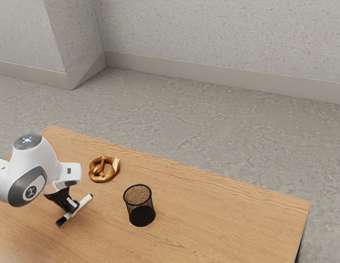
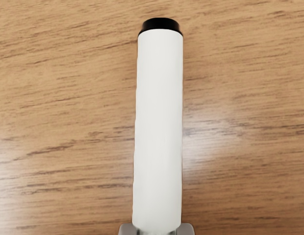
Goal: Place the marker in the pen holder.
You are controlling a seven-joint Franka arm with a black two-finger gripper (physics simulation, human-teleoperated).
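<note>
The hand (image 1: 73, 208) is pinching the marker (image 1: 84, 201) across its barrel: in the wrist view its two fingers (image 2: 185, 229) meet the white barrel from opposite sides. The marker lies slantwise across the hand in the exterior view, its longer black end toward the lower left and its short black end toward the upper right, pointing roughly at the pretzel. It is outside the pen holder, over the part of the wooden surface (image 1: 225, 224) toward the exterior view's left; whether it touches the wood, I cannot tell. The white arm (image 1: 45, 156) comes in from the exterior view's left, over that same part of the surface. The pen holder (image 1: 142, 215), a round black mesh cup, stands upright with its open rim up, to the exterior view's right of the marker and apart from it, set in from the surface's far edge. The pretzel (image 1: 95, 176), brown and glossy, lies flat nearer that far edge, between the holder and the surface's corner at the exterior view's upper left.
</note>
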